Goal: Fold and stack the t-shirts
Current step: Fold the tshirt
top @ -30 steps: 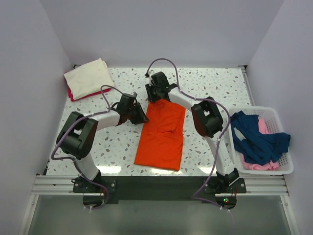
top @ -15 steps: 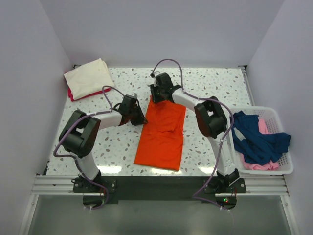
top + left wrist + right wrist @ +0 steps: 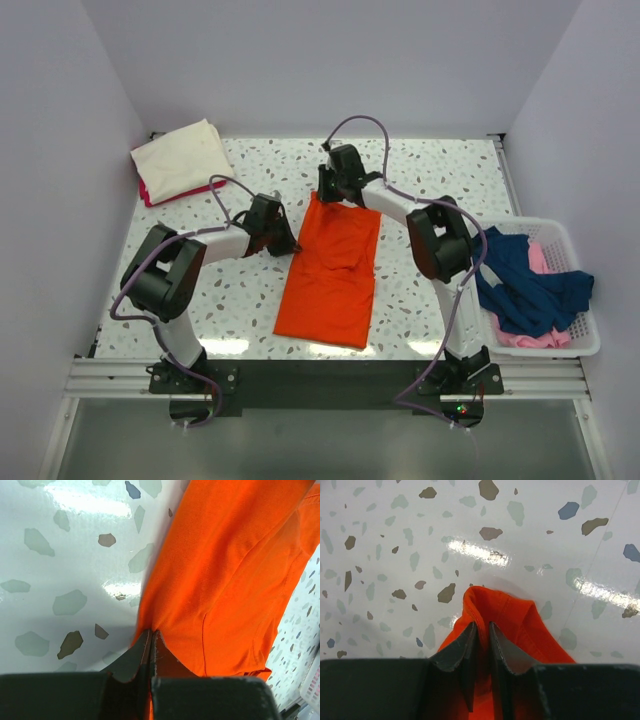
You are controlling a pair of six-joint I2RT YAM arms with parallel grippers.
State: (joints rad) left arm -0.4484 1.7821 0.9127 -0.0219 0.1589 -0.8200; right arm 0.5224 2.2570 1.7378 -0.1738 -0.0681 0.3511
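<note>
Table (image 3: 450, 170): bare terrazzo along the far edge and at the far right corner, and on both sides of the orange t-shirt (image 3: 330, 285) lying mid-table. The far left corner is taken by a folded cream t-shirt (image 3: 180, 158) on a magenta t-shirt (image 3: 148, 195). A white basket (image 3: 585, 345) blocks the right edge. My left arm (image 3: 200, 248) and right arm (image 3: 430, 240) flank the orange t-shirt's far end.

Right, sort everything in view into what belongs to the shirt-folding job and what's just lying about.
Job:
- orange t-shirt, pinched by left gripper and right gripper
- cream t-shirt, folded, on top of the magenta t-shirt
- navy blue t-shirt and pale pink t-shirt, heaped unfolded

Just there:
- white lattice basket holding that heap
- speckled table
</note>
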